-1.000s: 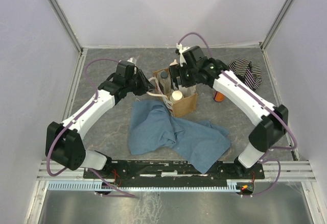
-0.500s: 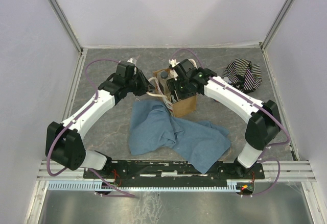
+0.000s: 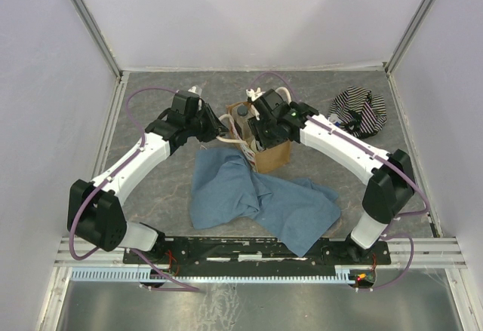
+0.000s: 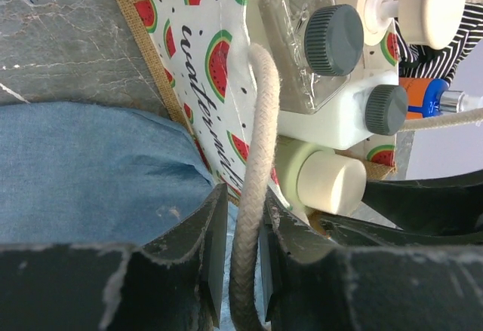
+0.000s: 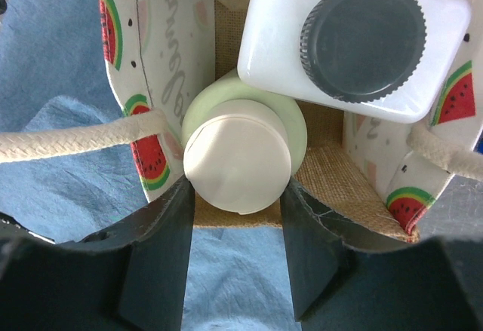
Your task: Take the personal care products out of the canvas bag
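Observation:
The canvas bag (image 3: 276, 154) stands mid-table, its watermelon-print lining (image 4: 198, 52) showing. My left gripper (image 4: 245, 195) is shut on the bag's cream rope handle (image 4: 253, 157). Inside the bag stand a clear square bottle (image 4: 298, 22) with a dark cap, a white bottle (image 5: 275, 52) with a dark cap, a pump bottle (image 4: 430, 3) and a pale yellow-green bottle (image 5: 290, 124). My right gripper (image 5: 238, 188) reaches down into the bag, its two fingers pressed against that bottle's cream cap (image 5: 238, 154). An orange bottle with a blue cap (image 4: 416, 97) lies outside the bag.
A large blue-grey cloth (image 3: 260, 199) lies crumpled against the bag's near side. A black-and-white striped cloth (image 3: 362, 111) sits at the back right. White walls and a metal rail close in the table.
My right gripper has dropped from above the bag into its mouth and closed from wide open onto the cream cap. The left gripper has stayed on the rope handle.

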`<move>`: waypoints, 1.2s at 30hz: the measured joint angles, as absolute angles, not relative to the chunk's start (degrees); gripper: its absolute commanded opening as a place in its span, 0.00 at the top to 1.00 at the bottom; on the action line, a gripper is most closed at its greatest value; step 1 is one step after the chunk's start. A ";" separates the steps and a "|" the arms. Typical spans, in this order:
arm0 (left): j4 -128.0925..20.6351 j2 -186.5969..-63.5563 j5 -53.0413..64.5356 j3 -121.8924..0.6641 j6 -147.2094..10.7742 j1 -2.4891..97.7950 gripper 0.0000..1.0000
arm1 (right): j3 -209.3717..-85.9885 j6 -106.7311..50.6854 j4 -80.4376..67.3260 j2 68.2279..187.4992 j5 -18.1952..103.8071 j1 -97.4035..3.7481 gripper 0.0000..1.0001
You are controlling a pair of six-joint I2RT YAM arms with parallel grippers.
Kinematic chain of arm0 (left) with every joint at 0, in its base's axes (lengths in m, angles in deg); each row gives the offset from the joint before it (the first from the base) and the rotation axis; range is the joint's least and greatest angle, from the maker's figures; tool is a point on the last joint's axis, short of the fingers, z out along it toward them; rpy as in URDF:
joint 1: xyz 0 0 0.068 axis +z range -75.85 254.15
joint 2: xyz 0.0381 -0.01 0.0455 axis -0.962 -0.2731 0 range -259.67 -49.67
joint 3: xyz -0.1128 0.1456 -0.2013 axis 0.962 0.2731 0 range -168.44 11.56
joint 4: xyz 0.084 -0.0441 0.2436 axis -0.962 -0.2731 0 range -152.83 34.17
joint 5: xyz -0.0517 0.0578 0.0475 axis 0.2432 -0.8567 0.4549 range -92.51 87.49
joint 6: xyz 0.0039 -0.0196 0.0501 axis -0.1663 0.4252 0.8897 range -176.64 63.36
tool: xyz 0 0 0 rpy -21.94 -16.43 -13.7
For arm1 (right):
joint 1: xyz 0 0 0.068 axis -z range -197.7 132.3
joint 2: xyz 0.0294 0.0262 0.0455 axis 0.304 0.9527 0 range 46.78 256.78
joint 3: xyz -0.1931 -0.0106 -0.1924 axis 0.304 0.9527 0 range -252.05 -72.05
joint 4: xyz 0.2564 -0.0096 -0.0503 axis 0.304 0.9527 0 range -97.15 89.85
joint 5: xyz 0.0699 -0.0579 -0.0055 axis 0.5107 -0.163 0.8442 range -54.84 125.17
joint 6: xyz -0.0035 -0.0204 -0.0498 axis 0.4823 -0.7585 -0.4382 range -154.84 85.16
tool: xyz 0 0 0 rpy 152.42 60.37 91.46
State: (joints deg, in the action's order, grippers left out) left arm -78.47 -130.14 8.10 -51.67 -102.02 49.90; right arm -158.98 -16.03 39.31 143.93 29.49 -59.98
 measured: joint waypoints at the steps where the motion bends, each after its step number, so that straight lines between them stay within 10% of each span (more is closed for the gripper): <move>1: -78.44 -130.14 8.10 -51.58 -102.02 49.90 0.70 | -159.31 -16.14 39.74 143.73 29.21 -59.98 0.54; 19: -78.49 -130.11 8.10 -49.74 -102.02 49.90 0.70 | -181.82 -20.16 43.37 131.27 16.01 -59.07 0.51; 36: -78.47 -129.61 8.10 -48.80 -102.02 49.90 0.71 | -165.12 -15.61 42.89 138.02 29.93 -56.66 0.41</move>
State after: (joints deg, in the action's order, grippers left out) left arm -78.47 -129.61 8.10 -48.80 -102.02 49.90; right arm -165.12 -15.61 42.89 138.02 29.93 -56.66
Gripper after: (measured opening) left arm 0.295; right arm 0.586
